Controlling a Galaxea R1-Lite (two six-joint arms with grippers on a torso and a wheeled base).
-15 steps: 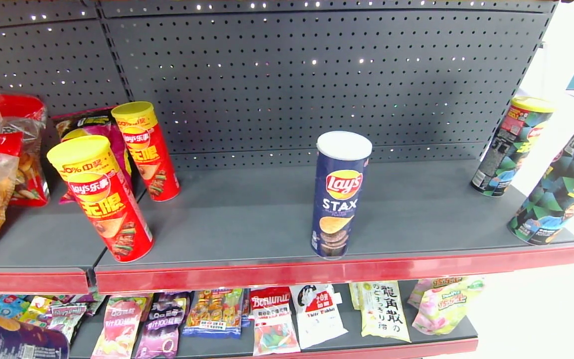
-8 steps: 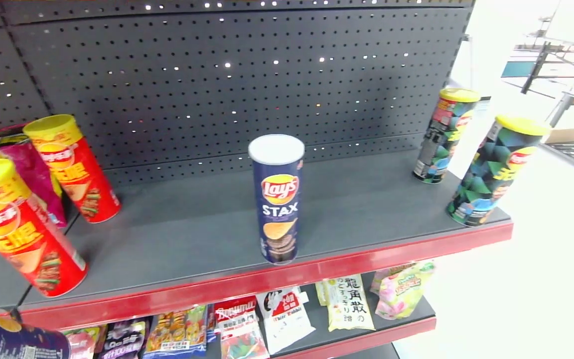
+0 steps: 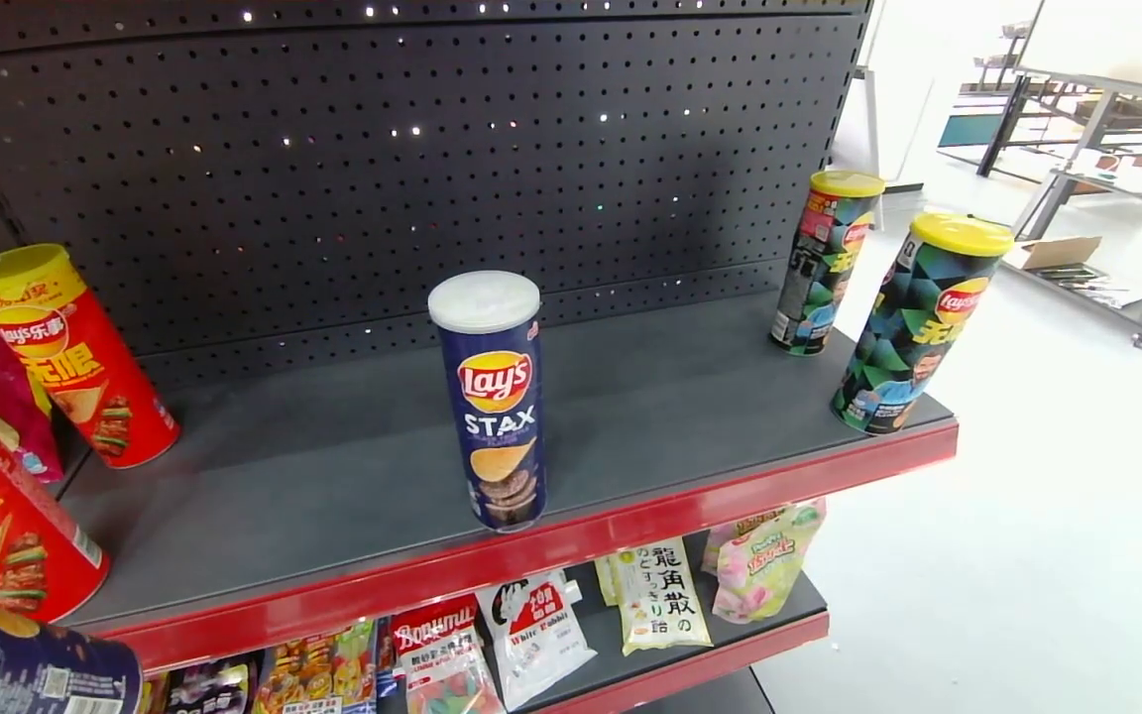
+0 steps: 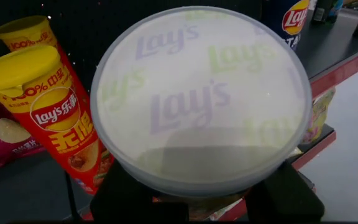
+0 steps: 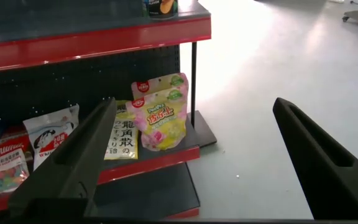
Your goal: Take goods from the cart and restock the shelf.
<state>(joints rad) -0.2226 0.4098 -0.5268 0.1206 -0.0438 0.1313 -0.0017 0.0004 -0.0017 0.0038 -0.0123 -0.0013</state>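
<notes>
left wrist view looks straight onto the pale lid (image 4: 201, 99) of the held can (image 3: 26, 664), so the left gripper (image 4: 207, 202) has it end-on. its dark fingers (image 4: 129, 199) pinch the body from both sides just behind the lid. as i judge it, this hold keeps the can's base pointing away from the wrist, ready to be stood on the shelf (image 3: 333, 466) like its neighbours. just beyond this gripper stand two red cans (image 4: 48, 106). farther ahead and off toward the other arm's side is the blue can (image 3: 492, 397), upright near the shelf's front edge. the bare stretch between red and blue looks like the natural slot, since the goods are grouped by kind and two green cans (image 3: 918, 322) hold the far end. the left arm seems low and short of the shelf, with the dark blue can carried below and in front of the red front lip. the right gripper (image 5: 191, 155) sits lower, its fingers spread wide with nothing between them. it points toward snack bags (image 5: 160, 112) on the lower shelf (image 5: 148, 168).
</notes>
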